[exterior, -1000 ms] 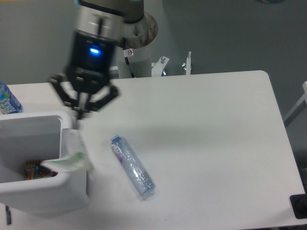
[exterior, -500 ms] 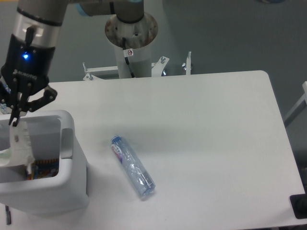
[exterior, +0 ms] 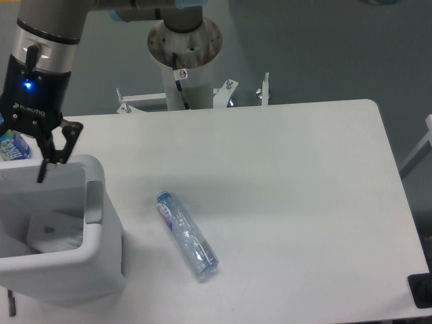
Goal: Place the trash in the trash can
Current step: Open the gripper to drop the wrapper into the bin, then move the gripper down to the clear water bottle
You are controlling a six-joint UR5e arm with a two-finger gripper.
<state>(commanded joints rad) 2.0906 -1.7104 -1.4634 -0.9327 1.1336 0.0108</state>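
The trash can [exterior: 74,273] stands at the table's front left, a large white bin. A flat clear wrapper [exterior: 52,231] lies loose inside it. My gripper [exterior: 21,169] hangs over the bin's back rim, open and holding nothing; its left finger is cut off by the frame edge. The slim crushed clear bottle [exterior: 187,234] with the pale label lies on its side on the table, to the right of the bin and well apart from my gripper.
A bottle with a deep-blue label [exterior: 11,145] stands behind the bin, showing between my gripper's fingers. The arm's pedestal [exterior: 183,61] and metal brackets [exterior: 246,91] sit beyond the table's back edge. White tabletop stretches to the right.
My gripper carried the wrapper leftward over the bin, then opened. The wrapper dropped from the fingers and now lies inside the bin. The bottle has not moved.
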